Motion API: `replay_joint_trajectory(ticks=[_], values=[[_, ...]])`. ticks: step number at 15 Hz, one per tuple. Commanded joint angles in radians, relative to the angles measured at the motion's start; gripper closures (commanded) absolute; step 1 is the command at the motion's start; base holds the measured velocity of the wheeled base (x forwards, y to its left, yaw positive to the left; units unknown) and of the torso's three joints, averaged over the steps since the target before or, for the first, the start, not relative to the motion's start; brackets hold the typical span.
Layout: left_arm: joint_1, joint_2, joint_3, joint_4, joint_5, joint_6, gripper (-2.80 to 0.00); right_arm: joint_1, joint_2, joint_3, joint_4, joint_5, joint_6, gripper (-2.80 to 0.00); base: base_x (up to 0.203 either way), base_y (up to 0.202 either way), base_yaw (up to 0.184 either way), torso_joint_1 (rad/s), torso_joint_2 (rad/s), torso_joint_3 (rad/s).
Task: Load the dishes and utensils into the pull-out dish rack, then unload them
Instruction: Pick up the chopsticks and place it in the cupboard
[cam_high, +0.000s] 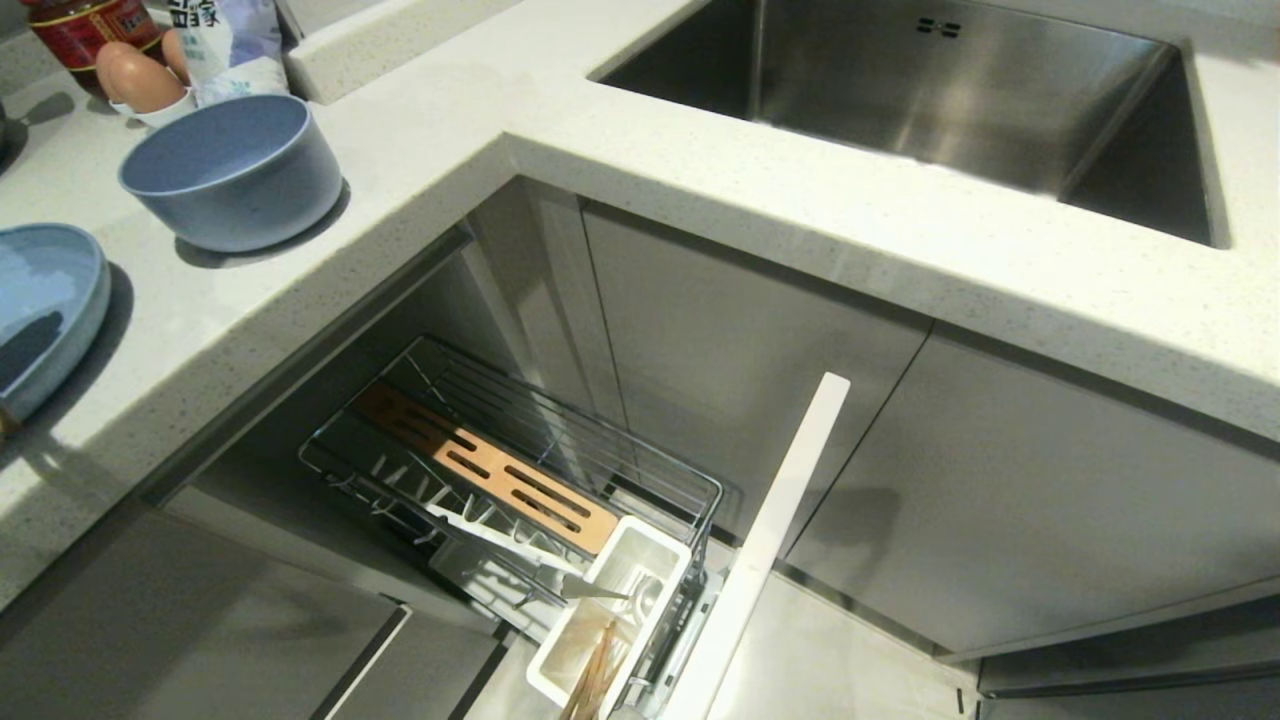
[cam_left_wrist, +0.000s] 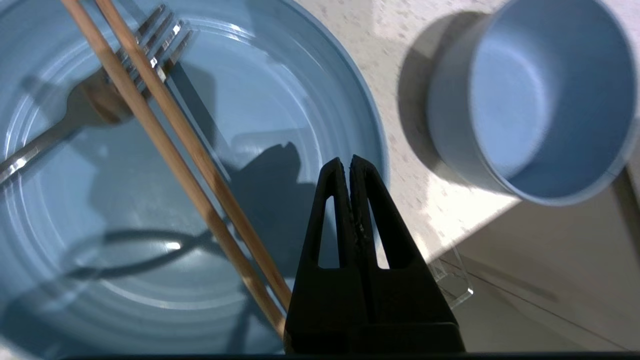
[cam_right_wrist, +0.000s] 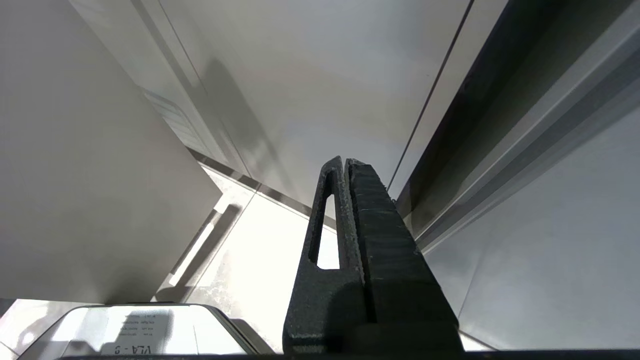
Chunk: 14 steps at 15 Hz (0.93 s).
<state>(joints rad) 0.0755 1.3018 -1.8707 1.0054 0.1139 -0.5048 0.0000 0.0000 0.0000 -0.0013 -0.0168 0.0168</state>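
A pale speckled stone surface wraps an inner corner, with a steel sink sunk into it. Flat grey cabinet doors stand below, over a light tiled floor. At the far corner stand a dark red jar, eggs and a printed bag. Bright light casts hard shadows across the stone.

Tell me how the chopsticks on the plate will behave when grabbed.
The chopsticks look stiff, thin and light. Round and loose, crossing the fork on the smooth plate, they would probably roll or slide apart. One may slip from the fingers.
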Motion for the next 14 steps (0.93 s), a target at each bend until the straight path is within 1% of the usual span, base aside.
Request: replay_joint_trajectory(ticks=[1, 4, 5, 7, 9, 12, 14], values=[[-0.025, -0.022, -0.018, 0.029, 0.001, -0.025, 0.0, 0.0, 0.0, 0.0, 0.0, 0.0, 0.0, 0.0, 0.0, 0.0, 0.0, 0.0, 0.0, 0.0], [-0.025, -0.034, -0.016, 0.114, 0.0, -0.1, 0.0, 0.0, 0.0, 0.0, 0.0, 0.0, 0.0, 0.0, 0.0, 0.0, 0.0, 0.0, 0.0, 0.0], [-0.025, -0.035, -0.016, 0.123, 0.001, -0.12, -2.8, 0.0, 0.0, 0.0, 0.0, 0.0, 0.0, 0.0, 0.0, 0.0, 0.0, 0.0, 0.0, 0.0], [-0.023, -0.034, -0.014, 0.125, 0.003, -0.141, -2.8, 0.0, 0.0, 0.0, 0.0, 0.0, 0.0, 0.0, 0.0, 0.0, 0.0, 0.0, 0.0, 0.0], [-0.023, -0.032, 0.003, 0.125, 0.003, -0.176, -2.8, 0.0, 0.0, 0.001, 0.0, 0.0, 0.0, 0.0, 0.0, 0.0, 0.0, 0.0, 0.0, 0.0], [-0.019, -0.03, 0.053, 0.124, 0.007, -0.203, -2.8, 0.0, 0.0, 0.0, 0.0, 0.0, 0.0, 0.0, 0.0, 0.0, 0.0, 0.0, 0.0, 0.0], [0.0, -0.027, 0.081, 0.119, 0.023, -0.204, -2.8, 0.0, 0.0, 0.001, 0.0, 0.0, 0.0, 0.0, 0.0, 0.0, 0.0, 0.0, 0.0, 0.0]])
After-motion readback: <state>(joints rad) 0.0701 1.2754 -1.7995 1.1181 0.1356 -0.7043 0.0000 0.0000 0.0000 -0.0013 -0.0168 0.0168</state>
